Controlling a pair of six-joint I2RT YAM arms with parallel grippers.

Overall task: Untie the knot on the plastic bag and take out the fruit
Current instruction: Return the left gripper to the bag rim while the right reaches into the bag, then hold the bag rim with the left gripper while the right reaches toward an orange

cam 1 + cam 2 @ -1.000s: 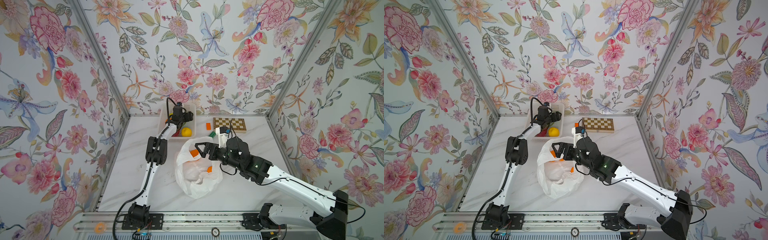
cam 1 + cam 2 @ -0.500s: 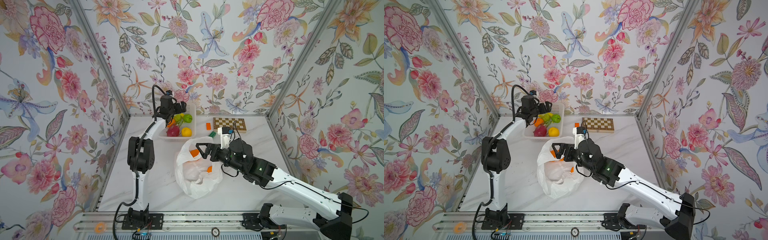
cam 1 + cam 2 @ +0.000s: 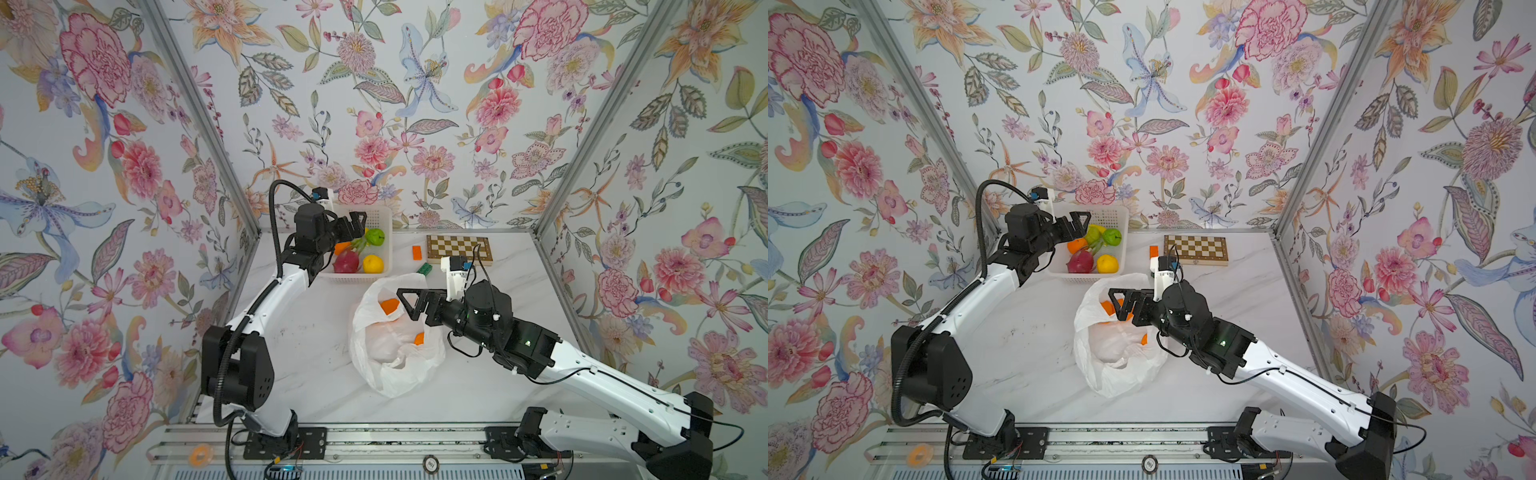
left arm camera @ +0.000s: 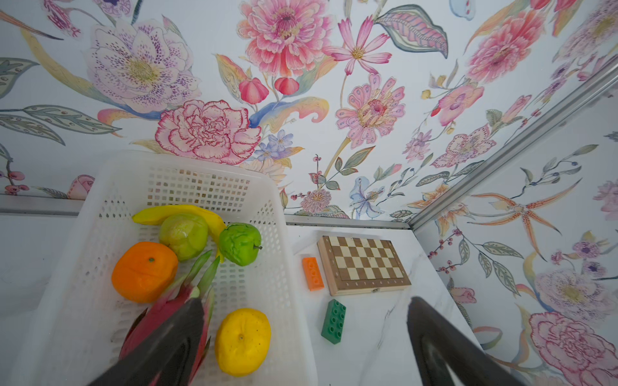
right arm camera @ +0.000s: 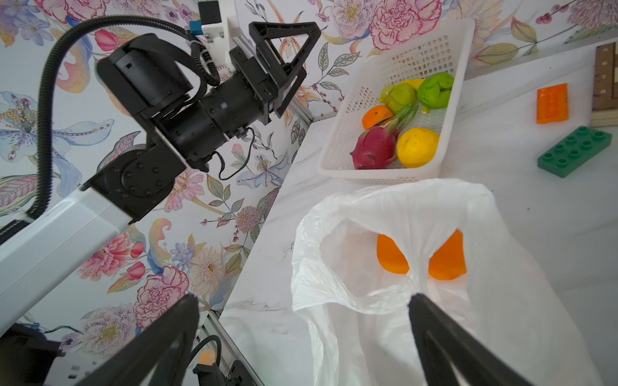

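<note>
In the basket (image 4: 200, 188) sit two green fruits (image 4: 182, 235) (image 4: 240, 244).

- A white perforated basket (image 3: 379, 217) stood at the back of the marble counter (image 3: 316, 361), against the floral wall.
- A yellow banana (image 4: 174, 212) curved along the basket's far side.
- A folded wooden chessboard (image 3: 458, 248) lay near the back wall.
- An orange brick (image 3: 416, 252) lay just beside the chessboard, between it and the basket.
- A green brick (image 3: 424, 269) lay near the orange one.

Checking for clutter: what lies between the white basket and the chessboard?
An orange brick lies flat there, clearest in the left wrist view; a green brick sits nearby.
</note>
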